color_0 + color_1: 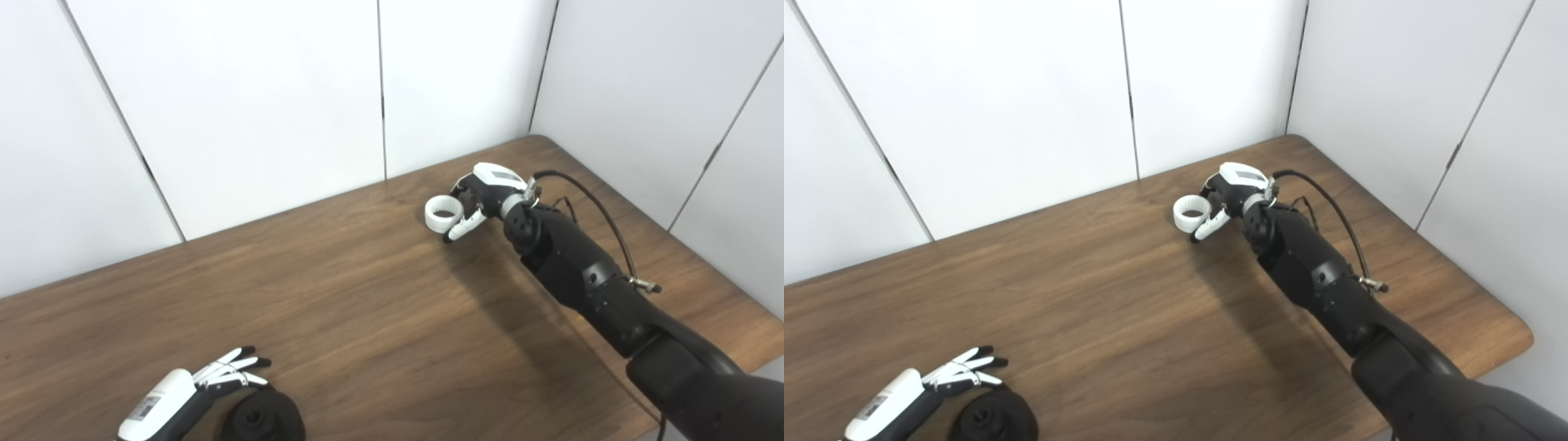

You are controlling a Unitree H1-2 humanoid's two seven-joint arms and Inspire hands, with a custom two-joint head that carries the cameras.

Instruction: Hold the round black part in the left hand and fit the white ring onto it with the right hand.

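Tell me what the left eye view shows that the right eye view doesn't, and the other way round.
Both eye views show the top of the round black part, its centre hole included. Only the right eye view shows the brown wooden table's rounded near right corner and front edge; in both views the black part is cut off at the bottom. Both show the right hand with its fingers curled around the white plastic ring near the far edge, and the left hand, fingers spread, just beside the black part, not gripping it.

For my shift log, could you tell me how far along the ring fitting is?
Early. Nothing is fitted yet. The right hand is at the white ring, its fingers curled beside it; a firm grip isn't clear. The left hand hovers open over the round black part. Left: gripping, bringing together, fitting.
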